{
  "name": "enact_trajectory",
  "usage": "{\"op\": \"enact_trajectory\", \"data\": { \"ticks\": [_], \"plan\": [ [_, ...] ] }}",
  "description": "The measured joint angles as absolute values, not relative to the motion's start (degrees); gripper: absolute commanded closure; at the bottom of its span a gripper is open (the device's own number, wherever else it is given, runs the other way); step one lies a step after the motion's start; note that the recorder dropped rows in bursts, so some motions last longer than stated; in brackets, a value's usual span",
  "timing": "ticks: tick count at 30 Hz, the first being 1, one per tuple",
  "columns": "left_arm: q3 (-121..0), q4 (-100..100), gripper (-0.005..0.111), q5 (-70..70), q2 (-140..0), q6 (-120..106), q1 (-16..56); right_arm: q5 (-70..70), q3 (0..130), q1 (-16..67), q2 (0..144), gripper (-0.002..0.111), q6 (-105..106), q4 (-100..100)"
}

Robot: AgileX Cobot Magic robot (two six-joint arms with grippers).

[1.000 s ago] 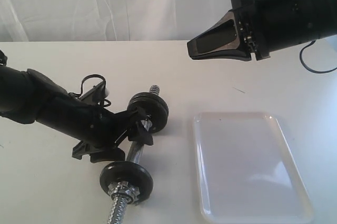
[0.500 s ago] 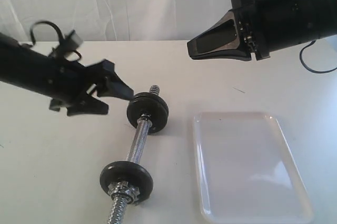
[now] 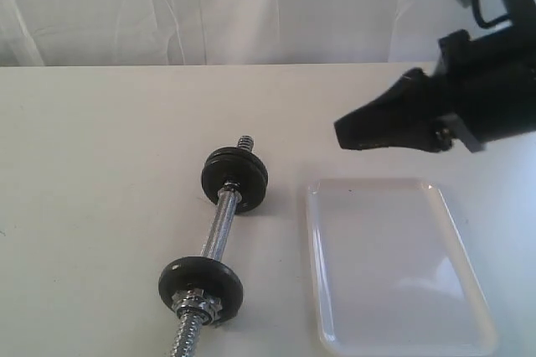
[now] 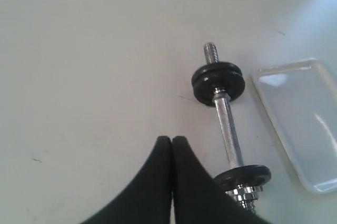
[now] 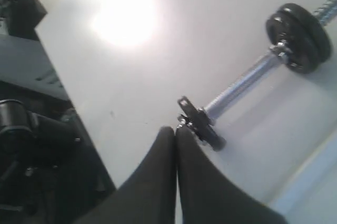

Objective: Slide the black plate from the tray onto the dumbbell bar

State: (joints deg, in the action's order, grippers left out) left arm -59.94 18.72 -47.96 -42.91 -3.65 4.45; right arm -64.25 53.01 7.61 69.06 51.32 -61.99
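The tray (image 3: 394,265) lies bare; the black plate (image 3: 235,179) seems already seated on the far end of the dumbbell bar (image 3: 219,227). The left gripper (image 4: 171,141) and the right gripper (image 3: 342,132) are both closed on nothing. They should lift straight away, because a touched bar may roll against the tray rim close beside it. The table (image 3: 100,164) to the left gives room.

The place reads as a robotics lab bench, not a home. A plain white table (image 3: 100,164) is backed along its far edge by a hung white cloth (image 3: 209,5) (creased, like a photo backdrop). A black robot arm (image 3: 494,97) reaches over the right side, and dark rig hardware (image 5: 31,129) stands past one table edge.
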Motion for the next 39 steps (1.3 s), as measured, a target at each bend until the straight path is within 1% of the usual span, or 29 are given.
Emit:
{"op": "enact_trajectory", "data": {
  "ticks": [4,8,9,12,15,19,33,36,39],
  "plan": [
    [-59.9,15.7,0.106,-52.9,-29.1,-2.0,4.4,-56.7,48.2,7.6,54.6,0.108,44.4,-51.3],
    [-57.0,15.3,0.106,-56.6,-20.2,-1.8,4.4,-47.6,45.7,7.6,37.8,0.108,32.7,-37.1],
    [-55.5,15.3,0.106,-57.1,-18.5,-1.7,4.4,-45.9,45.1,7.6,32.7,0.108,29.3,-31.9],
    [-50.2,15.2,0.106,-56.0,-14.8,-0.8,4.4,-42.0,42.9,7.6,23.5,0.108,19.6,-21.1],
    [-45.4,14.6,0.106,-52.6,-13.6,-0.5,4.4,-38.2,40.8,7.6,18.9,0.108,10.4,-13.1],
    [-42.5,14.2,0.106,-51.6,-13.5,-0.5,4.4,-35.7,40.0,7.6,17.1,0.108,5.5,-8.7],
    [-42.3,14.2,0.106,-50.8,-13.5,0.0,4.4,-35.1,39.9,7.6,16.7,0.108,4.5,-7.8],
    [-38.5,14.3,0.106,-47.7,-12.5,0.0,4.1,-35.1,39.9,7.6,16.7,0.108,4.5,-7.8],
    [-30.1,13.0,0.106,-43.0,-7.5,0.0,3.5,-35.1,39.9,7.6,16.7,0.108,4.5,-7.8]
  ]
}}
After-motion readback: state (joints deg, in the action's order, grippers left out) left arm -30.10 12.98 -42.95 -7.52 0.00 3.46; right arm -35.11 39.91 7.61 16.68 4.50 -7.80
